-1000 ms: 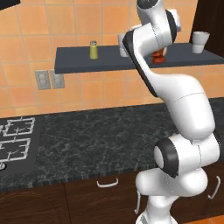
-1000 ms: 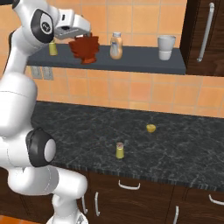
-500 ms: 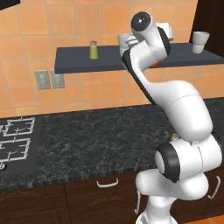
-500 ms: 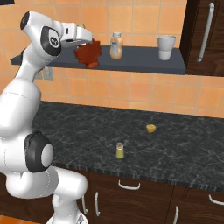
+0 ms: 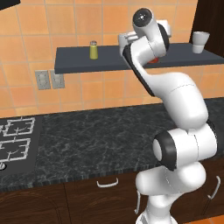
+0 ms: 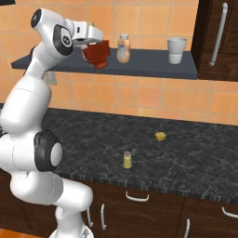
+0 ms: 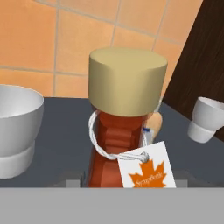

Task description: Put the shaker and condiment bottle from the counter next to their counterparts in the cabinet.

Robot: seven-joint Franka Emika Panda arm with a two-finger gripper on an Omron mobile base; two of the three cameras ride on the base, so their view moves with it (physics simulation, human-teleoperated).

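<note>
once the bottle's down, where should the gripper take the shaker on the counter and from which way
Grip the shaker across its yellow-green body just below the grey cap, coming straight down from above. It stands upright and alone on the counter, the small yellow thing well apart, so both fingers likely have room.

My arm (image 5: 175, 100) is built of glossy white, rounded shells, thick and bulbous low down. Dark grey bands ring my joints, and a round dark cap with a pale centre marks my upper joint.
</note>
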